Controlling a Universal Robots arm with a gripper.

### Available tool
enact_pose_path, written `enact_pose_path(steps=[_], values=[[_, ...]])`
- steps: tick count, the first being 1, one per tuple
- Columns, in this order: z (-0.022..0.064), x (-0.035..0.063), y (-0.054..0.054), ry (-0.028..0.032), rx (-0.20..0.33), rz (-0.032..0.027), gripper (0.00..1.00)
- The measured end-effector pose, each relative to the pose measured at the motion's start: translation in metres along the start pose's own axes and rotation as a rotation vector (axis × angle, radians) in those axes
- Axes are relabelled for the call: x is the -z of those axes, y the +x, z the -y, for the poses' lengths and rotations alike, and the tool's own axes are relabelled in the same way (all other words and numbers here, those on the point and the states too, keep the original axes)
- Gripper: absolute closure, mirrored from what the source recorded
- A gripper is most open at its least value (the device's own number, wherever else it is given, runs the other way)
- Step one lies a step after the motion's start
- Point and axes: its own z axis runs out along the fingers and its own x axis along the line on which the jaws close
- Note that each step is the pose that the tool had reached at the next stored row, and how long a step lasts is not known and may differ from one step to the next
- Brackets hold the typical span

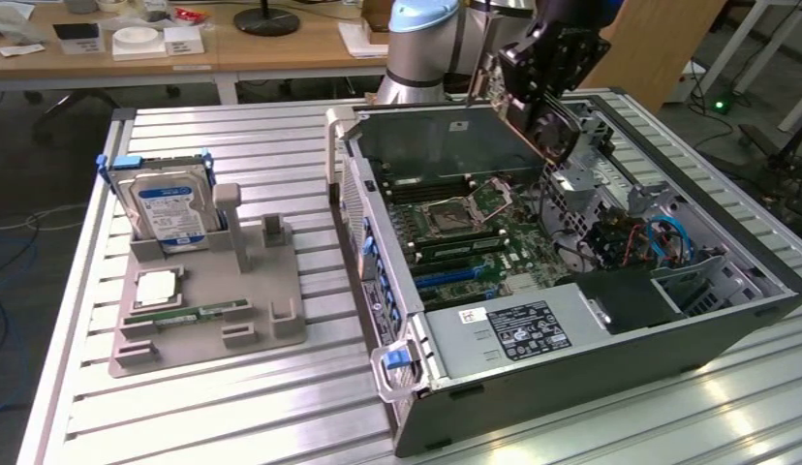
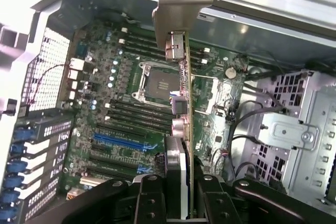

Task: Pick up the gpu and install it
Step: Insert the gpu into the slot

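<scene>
My gripper (image 1: 546, 70) is shut on the gpu (image 1: 554, 128), a black card with a round fan on one face. I hold it on edge above the far side of the open computer case (image 1: 570, 378). In the wrist view the gpu (image 2: 184, 108) is seen edge-on between my fingers (image 2: 149, 198), with its silver bracket (image 2: 181, 3) pointing away from me. It hangs over the motherboard (image 2: 126, 129), apart from it, with the blue slot (image 2: 118, 142) below and to one side.
On the exterior view's left, a grey holder (image 1: 207, 329) carries a silver hard drive (image 1: 169, 208), a green memory stick (image 1: 181, 312) and a chip (image 1: 156, 286). The case lies on a slatted metal table (image 1: 246, 407). A metal drive cage (image 2: 294, 124) stands beside the motherboard.
</scene>
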Motion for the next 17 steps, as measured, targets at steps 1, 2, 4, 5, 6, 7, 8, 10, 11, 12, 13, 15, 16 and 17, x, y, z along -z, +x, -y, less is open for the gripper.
enact_pose_path(steps=[1, 2, 4, 5, 6, 7, 8, 10, 11, 12, 13, 15, 16, 17], values=[[0.0001, 0.0000, 0.0000, -0.0002, 0.011, -0.0006, 0.72], [0.0001, 0.0000, 0.0000, -0.0004, 0.023, -0.0012, 0.72], [0.0002, 0.0000, 0.0000, -0.0008, 0.046, -0.0025, 0.72], [0.0002, 0.0000, 0.0000, -0.0011, 0.058, -0.0030, 0.72], [0.0002, 0.0000, 0.0001, -0.0013, 0.070, -0.0037, 0.72], [0.0002, 0.0000, 0.0001, -0.0015, 0.084, -0.0045, 0.72], [0.0002, 0.0001, 0.0000, -0.0017, 0.097, -0.0052, 0.72], [0.0003, 0.0001, 0.0001, -0.0022, 0.124, -0.0067, 0.72], [0.0003, 0.0001, 0.0001, -0.0025, 0.137, -0.0074, 0.72], [0.0003, 0.0001, 0.0001, -0.0027, 0.150, -0.0080, 0.72], [0.0003, 0.0000, 0.0001, -0.0030, 0.162, -0.0086, 0.72], [0.0003, 0.0000, 0.0001, -0.0035, 0.189, -0.0100, 0.72], [0.0003, 0.0000, 0.0001, -0.0037, 0.202, -0.0107, 0.72], [0.0003, 0.0000, 0.0001, -0.0040, 0.217, -0.0115, 0.72]])
